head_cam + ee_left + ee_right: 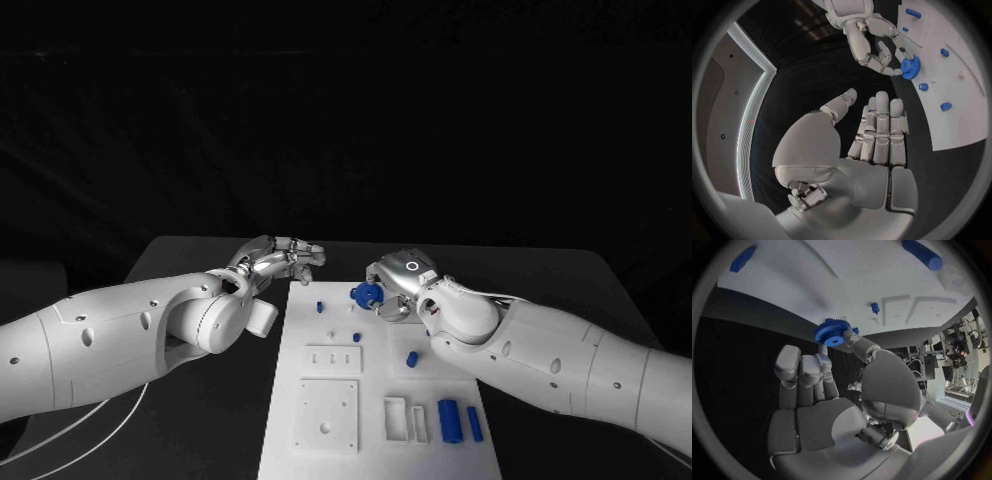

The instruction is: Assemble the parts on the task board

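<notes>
In the head view, the right hand (389, 285) pinches a small blue gear (366, 294) over the far end of the white task board (325, 350). The left hand (278, 258) hangs just beside the board's far corner with its thumb apart from its fingers and nothing in them. I judge the task as in its early part: near the right forearm several blue parts still lie loose, among them two blue rods (459, 420) side by side and one short blue piece (413, 358). A few small blue pegs (358, 336) seem to stand in the board, but whether they are seated I cannot tell. The board is matte white plastic with raised square blocks and slots, and the surface (202, 250) under it is flat black.

In the left wrist view, the left hand (873, 135) is flat and open, of smooth silver metal with segmented fingers. Beyond its fingertips the right hand (879, 52) holds the gear (911, 68) at the board's edge (954, 110).

In the right wrist view, the gear (832, 332) sits between the fingertips (856, 338) of the right hand (829, 390), touching or almost touching the board (817, 270). It is a round disc with fine teeth around the rim and a hole in the middle. Beyond it lies a blue rod (922, 254).
</notes>
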`<state>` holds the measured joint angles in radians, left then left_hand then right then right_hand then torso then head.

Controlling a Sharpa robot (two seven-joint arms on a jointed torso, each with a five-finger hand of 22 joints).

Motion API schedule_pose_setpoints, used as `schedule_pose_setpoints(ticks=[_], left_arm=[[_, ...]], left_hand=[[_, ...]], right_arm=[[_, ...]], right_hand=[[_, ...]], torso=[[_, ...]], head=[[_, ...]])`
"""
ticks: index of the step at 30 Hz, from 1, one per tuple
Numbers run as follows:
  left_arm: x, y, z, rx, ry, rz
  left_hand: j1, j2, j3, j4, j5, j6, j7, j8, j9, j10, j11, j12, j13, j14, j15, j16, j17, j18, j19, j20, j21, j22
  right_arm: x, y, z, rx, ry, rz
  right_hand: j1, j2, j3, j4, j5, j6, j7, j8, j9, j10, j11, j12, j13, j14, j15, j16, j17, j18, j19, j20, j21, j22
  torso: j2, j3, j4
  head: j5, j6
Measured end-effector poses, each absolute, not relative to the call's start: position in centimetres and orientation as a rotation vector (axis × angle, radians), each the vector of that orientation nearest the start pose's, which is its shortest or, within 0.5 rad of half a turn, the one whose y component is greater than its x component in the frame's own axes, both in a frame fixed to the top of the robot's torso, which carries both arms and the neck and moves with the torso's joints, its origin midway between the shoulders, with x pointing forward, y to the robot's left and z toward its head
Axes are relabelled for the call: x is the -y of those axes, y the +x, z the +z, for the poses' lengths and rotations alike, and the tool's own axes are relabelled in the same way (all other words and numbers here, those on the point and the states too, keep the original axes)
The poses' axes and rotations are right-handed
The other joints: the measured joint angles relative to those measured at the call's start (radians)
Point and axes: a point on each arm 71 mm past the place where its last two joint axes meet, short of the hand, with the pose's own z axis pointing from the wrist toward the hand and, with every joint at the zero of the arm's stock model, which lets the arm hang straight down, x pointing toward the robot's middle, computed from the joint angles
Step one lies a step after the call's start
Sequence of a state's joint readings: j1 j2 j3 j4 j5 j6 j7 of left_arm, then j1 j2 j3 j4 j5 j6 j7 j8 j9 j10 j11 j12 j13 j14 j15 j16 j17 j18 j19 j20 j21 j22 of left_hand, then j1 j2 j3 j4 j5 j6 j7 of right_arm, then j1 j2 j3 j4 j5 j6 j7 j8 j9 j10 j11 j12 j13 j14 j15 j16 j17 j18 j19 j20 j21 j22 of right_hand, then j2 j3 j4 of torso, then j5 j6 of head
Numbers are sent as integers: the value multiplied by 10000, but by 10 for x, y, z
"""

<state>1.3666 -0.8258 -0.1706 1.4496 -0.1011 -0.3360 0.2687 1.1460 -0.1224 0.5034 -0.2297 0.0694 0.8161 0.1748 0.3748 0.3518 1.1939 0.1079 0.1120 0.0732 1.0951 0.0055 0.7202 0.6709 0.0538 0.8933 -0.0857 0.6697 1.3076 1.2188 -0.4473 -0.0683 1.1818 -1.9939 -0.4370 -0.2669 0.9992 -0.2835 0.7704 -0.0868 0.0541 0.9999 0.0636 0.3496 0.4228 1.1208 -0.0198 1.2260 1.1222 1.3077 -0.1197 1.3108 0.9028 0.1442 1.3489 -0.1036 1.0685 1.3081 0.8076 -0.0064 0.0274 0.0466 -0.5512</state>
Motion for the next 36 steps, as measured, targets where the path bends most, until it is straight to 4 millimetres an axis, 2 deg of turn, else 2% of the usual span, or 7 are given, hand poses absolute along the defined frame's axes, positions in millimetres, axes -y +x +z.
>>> schedule_pose_setpoints(ticks=[8,15,22,28,36], left_arm=[[-222,516,-153,-15240,-9698,-13489],[-219,516,-153,-15274,-9666,-13544],[-217,516,-153,-15296,-9643,-13578],[-216,515,-152,-15301,-9612,-13584],[-213,515,-152,-15340,-9511,-13618]], left_hand=[[0,0,0,0,0,0,0,0,6,11,-13,0,0,0,0,0,1,0,1,1,0,-1],[0,0,0,0,0,0,0,0,5,10,-16,0,0,0,0,0,1,0,2,2,0,-2],[0,0,0,0,0,0,0,0,4,9,-17,0,0,0,0,0,1,0,2,3,0,-2],[0,0,0,0,0,0,0,0,13,8,-18,0,0,0,0,0,-8,0,3,3,0,-3],[0,0,0,0,0,0,0,0,12,10,-3,0,0,0,0,0,-8,1,3,4,38,-3]], right_arm=[[66,528,-188,-13023,-5652,3742],[60,528,-193,-13040,-5731,3681],[61,530,-195,-13063,-5748,3564],[59,531,-201,-13151,-5823,3470],[60,535,-206,-13263,-5812,3334]], right_hand=[[0,0,0,1,-1,1,0,-2,2,0,0,0,-1,0,1,0,0,14,4,-4,0,-1],[-14,-14,40,41,-9,0,2,-14,6,0,0,0,-1,2,3,1,-1,20,51,-19,0,-2],[-25,-25,40,42,-9,-2,5,-22,7,0,1,-1,-29,3,4,1,-2,21,51,-19,0,-3],[-25,-25,39,42,-10,-7,11,-34,6,-1,1,-1,-46,5,6,1,-2,21,51,-19,0,-3],[-25,-25,39,42,-10,-13,16,-55,3,-1,1,-42,-57,19,20,1,-3,21,51,-18,37,-4]], torso=[[7,-29,31],[13,-58,67],[18,-77,58],[17,-60,41],[17,-40,32]], head=[[70,19],[81,18],[267,-20],[339,-43],[361,-89]])
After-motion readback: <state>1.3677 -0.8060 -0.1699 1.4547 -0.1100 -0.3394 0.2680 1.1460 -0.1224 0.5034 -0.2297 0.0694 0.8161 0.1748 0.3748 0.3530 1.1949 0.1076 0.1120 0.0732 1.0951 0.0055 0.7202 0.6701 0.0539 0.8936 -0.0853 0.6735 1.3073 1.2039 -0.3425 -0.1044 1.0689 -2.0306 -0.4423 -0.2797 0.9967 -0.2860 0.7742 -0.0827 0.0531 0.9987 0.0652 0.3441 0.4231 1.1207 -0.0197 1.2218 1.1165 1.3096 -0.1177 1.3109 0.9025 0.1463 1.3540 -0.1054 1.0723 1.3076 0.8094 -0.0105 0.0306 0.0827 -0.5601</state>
